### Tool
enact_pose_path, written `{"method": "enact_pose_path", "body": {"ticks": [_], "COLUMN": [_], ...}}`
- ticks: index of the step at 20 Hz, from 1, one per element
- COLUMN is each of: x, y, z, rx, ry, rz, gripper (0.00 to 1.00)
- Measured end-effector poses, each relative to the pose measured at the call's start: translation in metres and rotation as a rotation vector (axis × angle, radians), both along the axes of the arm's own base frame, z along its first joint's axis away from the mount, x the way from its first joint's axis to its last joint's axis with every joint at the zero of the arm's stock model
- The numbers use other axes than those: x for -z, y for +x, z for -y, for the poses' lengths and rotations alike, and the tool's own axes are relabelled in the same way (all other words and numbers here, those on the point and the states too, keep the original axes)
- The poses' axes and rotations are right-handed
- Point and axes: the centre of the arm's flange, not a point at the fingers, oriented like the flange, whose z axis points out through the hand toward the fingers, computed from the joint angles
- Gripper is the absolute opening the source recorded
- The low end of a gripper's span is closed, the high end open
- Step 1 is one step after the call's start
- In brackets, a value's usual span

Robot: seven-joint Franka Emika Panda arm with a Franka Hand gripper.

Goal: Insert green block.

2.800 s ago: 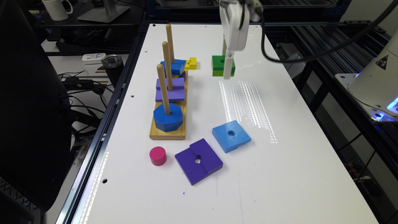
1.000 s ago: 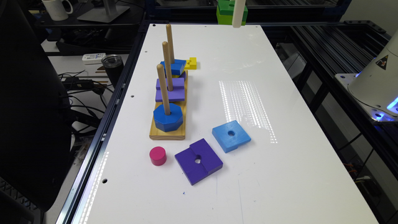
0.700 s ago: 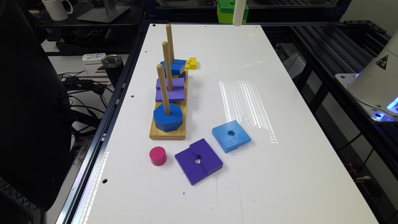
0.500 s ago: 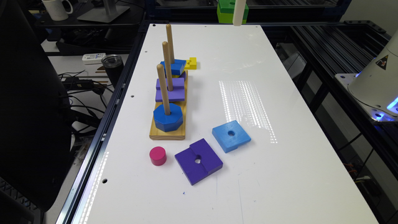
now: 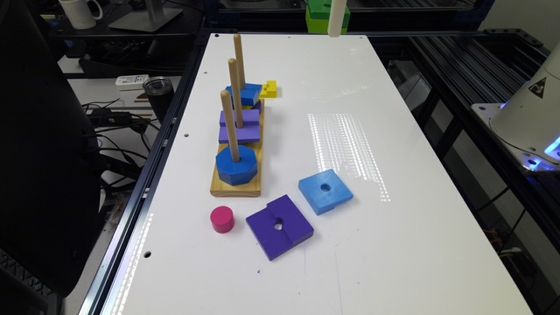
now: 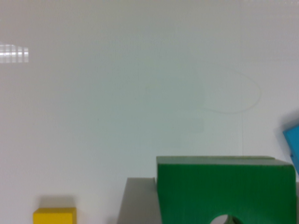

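A: Where's the green block?
B: Off the table, up at the top edge of the exterior view, above the far end. Dark green layer over lime. A white gripper finger crosses in front of it.
A: Grip state?
B: Wrist view has the green block seated right at the camera, a grey finger against its side, round hole partly visible at the frame edge. Fingers are closed onto it, gap is one block wide.
A: Peg board?
B: Wooden base toward the exterior view's left, three upright pegs in a row. Near peg carries a blue octagon, middle peg a purple square, far peg a blue piece.
A: Loose parts?
B: Yellow block just beside the far end of the base. Pink cylinder, dark purple square and light-blue square lie near the base's close end, each apart from the others.
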Motion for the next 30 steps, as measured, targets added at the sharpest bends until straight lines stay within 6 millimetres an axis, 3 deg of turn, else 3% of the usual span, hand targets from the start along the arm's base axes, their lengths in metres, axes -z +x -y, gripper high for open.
{"method": "enact_pose_path", "body": {"ticks": [15,24,30], "x": [0.000,0.003,0.004], "y": [0.001,0.011,0.028], "z": [-0.010,-0.033,-0.055], "rx": [-0.007,-0.010,-0.011], "ry": [-0.001,-0.001,0.001], "rz": [0.008,0.026,0.030], "gripper": [0.00,0.00,0.00]}}
